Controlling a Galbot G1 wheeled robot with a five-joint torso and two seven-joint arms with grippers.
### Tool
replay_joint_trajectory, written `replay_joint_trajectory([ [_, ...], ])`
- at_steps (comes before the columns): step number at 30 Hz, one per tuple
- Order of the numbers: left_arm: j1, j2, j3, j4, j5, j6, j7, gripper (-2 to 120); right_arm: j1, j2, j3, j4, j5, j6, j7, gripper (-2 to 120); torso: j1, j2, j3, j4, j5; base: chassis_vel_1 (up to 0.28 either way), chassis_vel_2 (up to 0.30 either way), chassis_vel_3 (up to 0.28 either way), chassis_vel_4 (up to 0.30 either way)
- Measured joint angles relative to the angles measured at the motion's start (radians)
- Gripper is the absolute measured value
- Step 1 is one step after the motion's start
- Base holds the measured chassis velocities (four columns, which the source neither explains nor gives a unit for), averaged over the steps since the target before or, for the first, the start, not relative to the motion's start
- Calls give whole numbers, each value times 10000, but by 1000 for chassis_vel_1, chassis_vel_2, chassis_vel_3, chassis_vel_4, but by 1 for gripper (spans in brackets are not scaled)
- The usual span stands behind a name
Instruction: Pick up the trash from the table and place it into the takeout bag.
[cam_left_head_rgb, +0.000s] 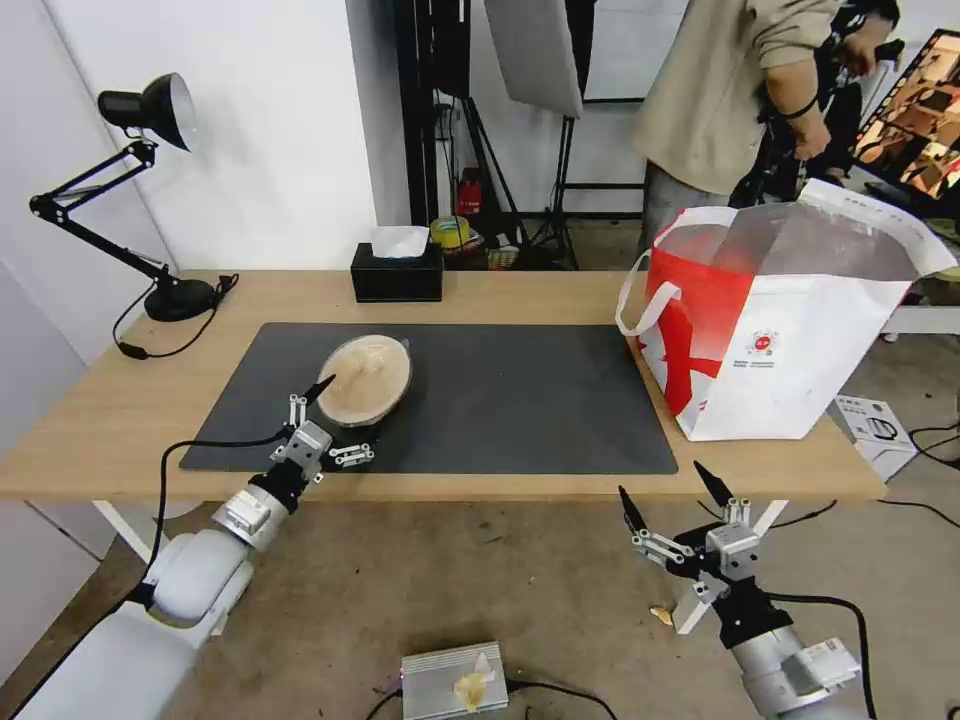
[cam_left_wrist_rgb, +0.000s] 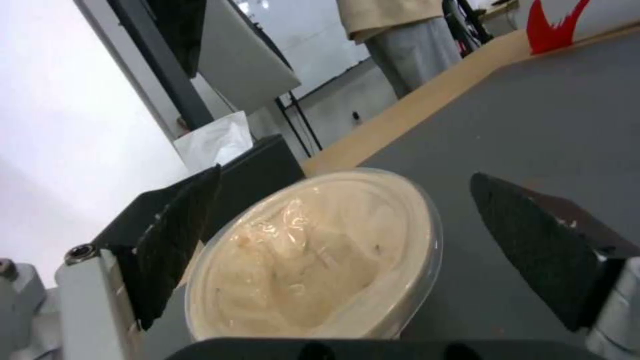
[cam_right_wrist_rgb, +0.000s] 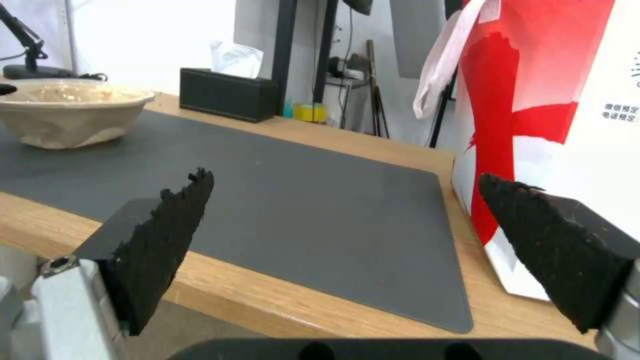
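You have the desk (cam_left_head_rgb: 560, 295) with its dark grey mat (cam_left_head_rgb: 500, 400), and on the right end stands the takeout bag (cam_left_head_rgb: 790, 340), mouth open upward. On the left part of the mat sits the tan paper bowl (cam_left_head_rgb: 366, 379), covered with clear film; it is the one piece of trash I can see on the desk.

I judge the step in hand is the reach for this bowl. The left claw (cam_left_head_rgb: 335, 420) is just beside its near rim, fingers spread wide, holding nothing. In the left wrist view the bowl (cam_left_wrist_rgb: 320, 260) lies between the two pads, and I cannot tell if one touches it. The next move calls for closing on the rim without crushing it.

The right claw (cam_left_head_rgb: 680, 490) hangs above table height at the near desk edge near the bag, wide open and empty.
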Motion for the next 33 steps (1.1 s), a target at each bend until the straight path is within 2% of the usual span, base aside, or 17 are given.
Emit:
replay_joint_trajectory([
  [12, -236, 104, 465, 160, -65, 115, 118, 100, 0, 0, 0, 0, 0, 0, 0, 100, 0, 1, 0, 0, 0, 0, 0, 0, 0],
  [27, -1030, 347, 1226, 927, -134, 223, 474, 100, -1, 0, 0, 0, 0, 1, 0, 100, 0, 0, 0, -1, 0, 0, 0, 0, 0],
  [33, -1143, 542, 1268, 1130, -81, 567, 825, 100, 0, 0, 0, 0, 0, 1, 0, 100, 0, 1, 0, 0, 0, 0, 0, 0, 0],
])
